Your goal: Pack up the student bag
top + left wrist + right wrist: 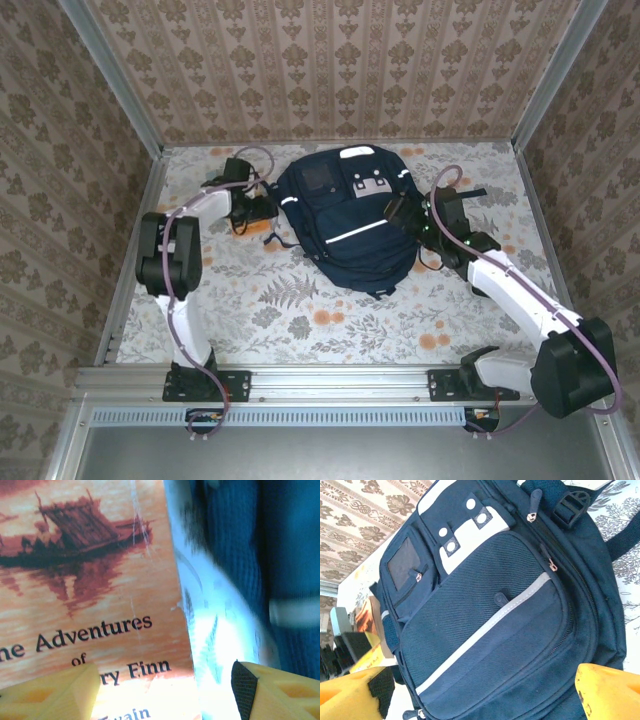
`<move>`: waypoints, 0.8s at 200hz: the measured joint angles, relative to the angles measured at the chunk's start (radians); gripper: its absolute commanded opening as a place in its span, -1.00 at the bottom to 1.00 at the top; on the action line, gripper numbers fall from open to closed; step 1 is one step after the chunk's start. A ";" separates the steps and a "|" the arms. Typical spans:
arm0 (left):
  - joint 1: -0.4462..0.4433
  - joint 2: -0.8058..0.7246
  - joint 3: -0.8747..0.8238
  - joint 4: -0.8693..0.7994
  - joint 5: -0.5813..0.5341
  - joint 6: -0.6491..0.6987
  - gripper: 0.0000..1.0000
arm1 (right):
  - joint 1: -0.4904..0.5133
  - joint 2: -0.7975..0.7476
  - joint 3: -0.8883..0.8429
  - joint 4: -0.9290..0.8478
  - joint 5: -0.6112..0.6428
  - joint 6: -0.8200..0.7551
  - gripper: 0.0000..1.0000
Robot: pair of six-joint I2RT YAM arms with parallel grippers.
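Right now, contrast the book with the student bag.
The book is orange-brown, with a printed raft picture and title; the student bag is navy with white stripes. The book is flat; the student bag is bulky fabric with zip pockets. Both lie on the table, side by side.

One student bag (345,225) and one paperback book (85,605).

We're in a lab test cell, not a home. The table (300,320) has a floral cover and is boxed on three sides by wallpaper-print panels (330,60) in aluminium posts (110,70). A metal rail (340,383) at the table's near edge carries two bolted arm bases (195,380).
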 measured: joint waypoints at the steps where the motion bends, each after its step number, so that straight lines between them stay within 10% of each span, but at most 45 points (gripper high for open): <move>1: -0.002 -0.006 -0.009 0.001 0.001 -0.002 0.46 | 0.000 0.001 0.001 0.000 0.000 0.000 0.89; 104: -0.172 -0.526 -0.574 0.015 0.042 -0.211 0.46 | 0.220 0.278 0.214 0.026 0.022 0.016 0.76; 160: -0.014 -0.769 -0.584 -0.132 0.103 -0.202 0.42 | 0.389 0.396 0.342 0.006 0.098 0.021 0.62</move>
